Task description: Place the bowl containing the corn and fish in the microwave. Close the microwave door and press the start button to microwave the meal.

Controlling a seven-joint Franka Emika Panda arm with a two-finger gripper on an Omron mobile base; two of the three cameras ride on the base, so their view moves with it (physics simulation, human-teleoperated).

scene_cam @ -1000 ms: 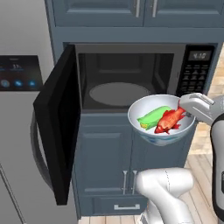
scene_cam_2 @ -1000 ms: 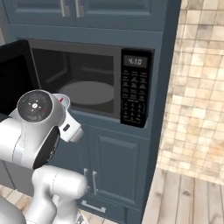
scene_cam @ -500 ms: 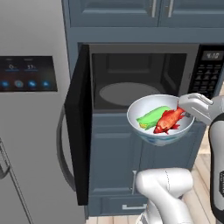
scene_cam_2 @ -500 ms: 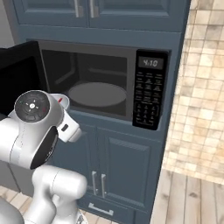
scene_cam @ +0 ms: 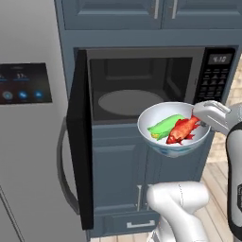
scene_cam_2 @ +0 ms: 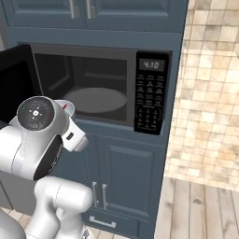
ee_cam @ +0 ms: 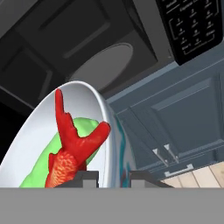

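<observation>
The fingers (ee_cam: 113, 174) pinch the rim of the bowl (scene_cam: 173, 128), corn (scene_cam: 164, 125) and fish (scene_cam: 182, 130) beyond them, short of the open microwave (scene_cam: 142, 85) ahead; that edge grip could let it tip and spill

Blue-grey cabinets (scene_cam_2: 116, 172) fill the wall, with upper doors (scene_cam: 142, 14) and lower doors carrying thin metal handles (scene_cam_2: 98, 195). At the left stands a grey fridge (scene_cam: 28, 142) with a dark touch panel (scene_cam: 23, 83). At the right are a beige tiled wall (scene_cam_2: 210, 93) and a pale wooden floor (scene_cam_2: 200, 210).
</observation>
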